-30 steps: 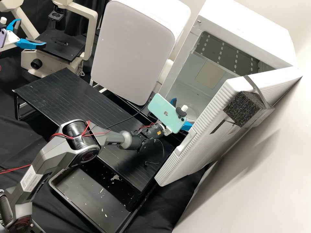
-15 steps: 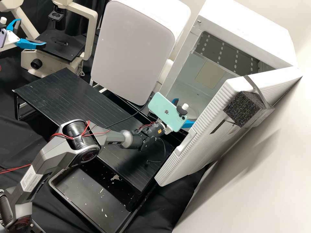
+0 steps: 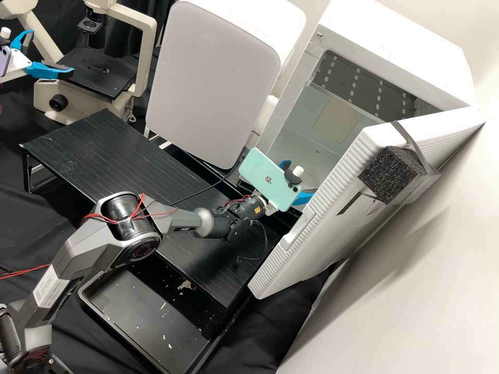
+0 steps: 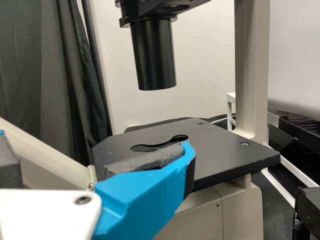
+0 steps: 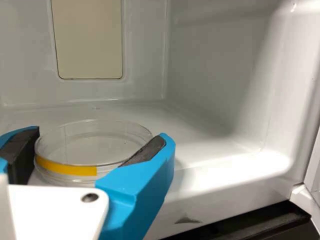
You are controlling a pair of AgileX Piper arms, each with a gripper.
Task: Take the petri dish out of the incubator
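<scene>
The right claw [image 5: 100, 134] is closed against the dish's rim, apparently holding it.

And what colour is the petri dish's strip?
The strip is yellow, best seen in the right wrist view.

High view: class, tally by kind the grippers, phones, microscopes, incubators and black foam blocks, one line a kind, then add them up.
Grippers: 2 (left gripper, right gripper)
Phones: 2 (mint phone, purple phone)
Microscopes: 1 (microscope)
Incubators: 1 (open incubator)
Foam blocks: 1 (black foam block)
Total: 7
</scene>
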